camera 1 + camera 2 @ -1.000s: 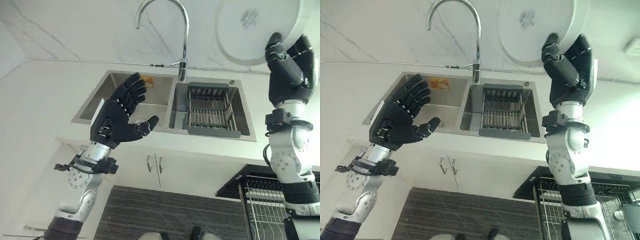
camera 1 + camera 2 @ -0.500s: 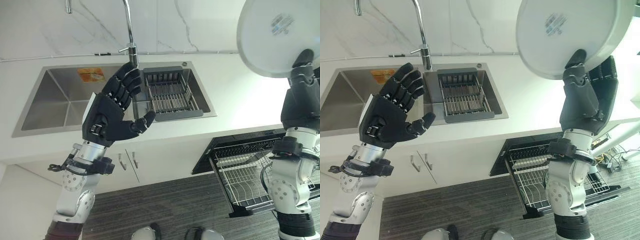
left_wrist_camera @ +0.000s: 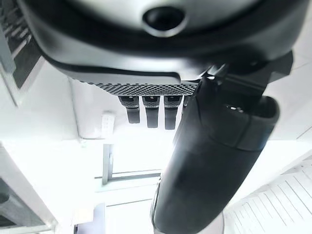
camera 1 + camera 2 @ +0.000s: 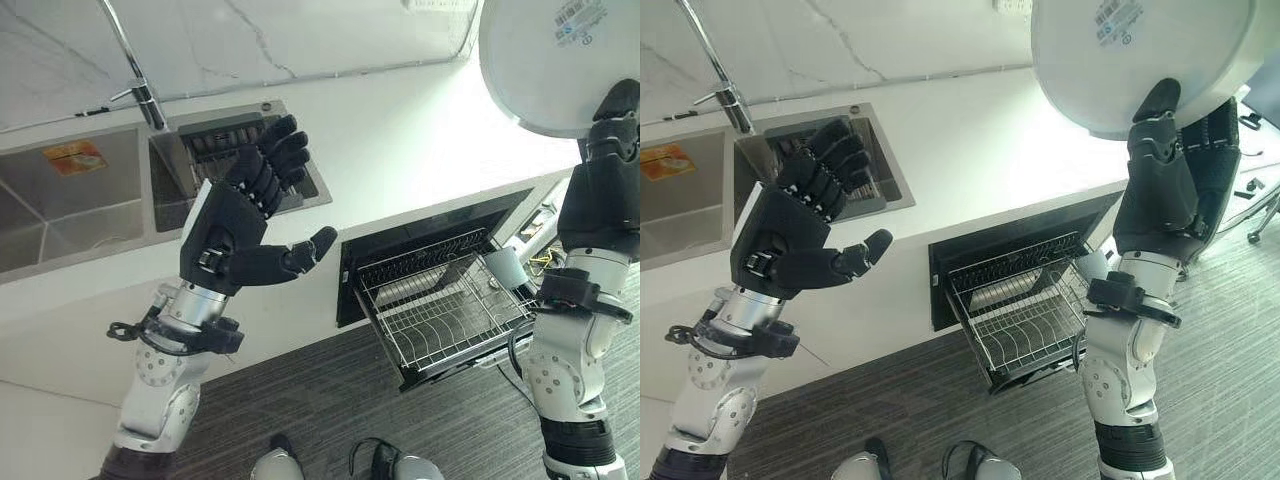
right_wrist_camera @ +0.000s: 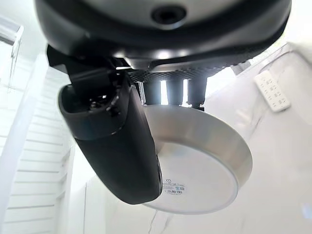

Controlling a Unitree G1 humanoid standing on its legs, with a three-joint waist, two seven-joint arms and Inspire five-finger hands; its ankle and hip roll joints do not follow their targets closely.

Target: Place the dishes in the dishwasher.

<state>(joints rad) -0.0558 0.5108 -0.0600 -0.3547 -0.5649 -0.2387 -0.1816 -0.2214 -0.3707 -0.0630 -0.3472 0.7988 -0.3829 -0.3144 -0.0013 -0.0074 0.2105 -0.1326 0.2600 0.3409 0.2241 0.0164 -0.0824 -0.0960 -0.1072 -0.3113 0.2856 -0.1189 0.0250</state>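
Observation:
A large white dish (image 4: 1140, 60) is held up high at the right, its underside with a small label facing me. My right hand (image 4: 1175, 180) is shut on its lower rim, thumb on the near face and fingers behind; the right wrist view shows that dish (image 5: 204, 161) past the thumb. Below it the dishwasher (image 4: 440, 250) stands open under the counter with its wire rack (image 4: 440, 310) pulled out. My left hand (image 4: 245, 230) is raised open at the left, fingers spread, holding nothing, in front of the counter edge.
A white counter (image 4: 400, 160) runs across with a steel double sink (image 4: 90, 200) at the left, a dark drain basket (image 4: 215, 150) in its right basin and a tap (image 4: 130, 70) behind. A grey striped floor (image 4: 330, 420) lies below. A pale cup (image 4: 505, 268) sits in the rack's right side.
The whole view has swung right: sink and tap slid left, the open dishwasher and rack came to the centre. The right hand still holds the dish high; the left hand stays open.

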